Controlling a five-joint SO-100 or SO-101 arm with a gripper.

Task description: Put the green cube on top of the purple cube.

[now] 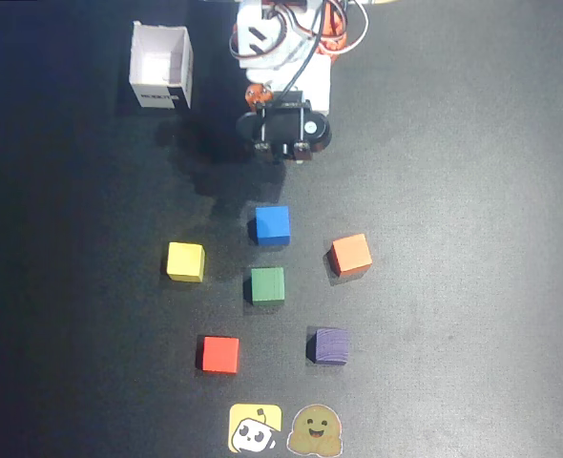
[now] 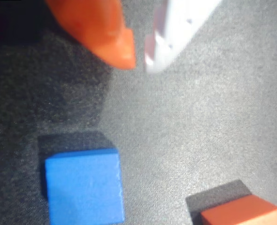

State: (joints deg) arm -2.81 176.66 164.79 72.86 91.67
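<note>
The green cube (image 1: 267,284) sits in the middle of the group of cubes on the black table (image 1: 472,191), and the purple cube (image 1: 330,346) lies near it at about 4 o'clock, apart from it, in the overhead view. Judged by its look, the green cube is a small solid block, probably wooden: light, stiff, not fragile, with flat sides that should not slip much. The best hold seems to be on two opposite side faces, around mid-height, so that the bottom face stays free for placing. I count six cubes, one of each colour: green, purple, a blue cube (image 1: 273,224) at 12 o'clock from the green one, an orange cube (image 1: 350,255) at about 2 o'clock, a yellow cube (image 1: 185,260) at about 9 o'clock and a red cube (image 1: 220,354) at about 7 o'clock. There is also one white open box (image 1: 162,65) and two stickers (image 1: 283,429) at the lower edge. The gripper (image 2: 139,57) hangs above the table beyond the blue cube, holding nothing; in the wrist view its orange and white jaws stand slightly apart, with only a narrow gap at the tips.
</note>
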